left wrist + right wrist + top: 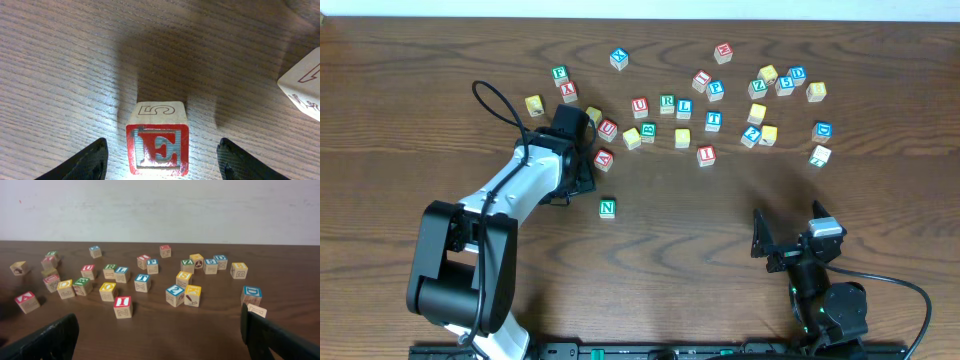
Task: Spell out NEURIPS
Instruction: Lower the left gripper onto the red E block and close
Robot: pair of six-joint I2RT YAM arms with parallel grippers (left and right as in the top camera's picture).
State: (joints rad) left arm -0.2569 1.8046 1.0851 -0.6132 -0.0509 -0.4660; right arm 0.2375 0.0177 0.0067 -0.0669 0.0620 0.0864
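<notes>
**Left hand.** I am finding the left hand [162,142] spread, one finger on each side of the E block [157,150]. Bare wood is showing in both gaps, so it is pinching nothing.

**Position of the blocks.** The E block is sitting flat on the surface [60,60], squarely between the fingers. In the overhead view I cannot pick it out under the arm, which is reaching to the left end of the loose blocks scattered toward the far edge. The N block [607,208] is standing alone, apart from that scatter and nearer the near edge.

**Right hand.** The right hand [792,232] is hanging spread wide and empty toward the near right corner.

**Handling.** I am judging the E block to be light, rigid wood with flat, square faces. It has no give and nothing fragile, though the painted faces may be a little slick.

**Where to hold.** I am advising a hold on the two opposite side faces now facing the fingers. It should be low and centred, so the block is not twisting as they close.

**Risk.** A cream block [302,85] is lying ahead of the right-side finger, apart from it. I am rating it as liable to be nudged.
</notes>
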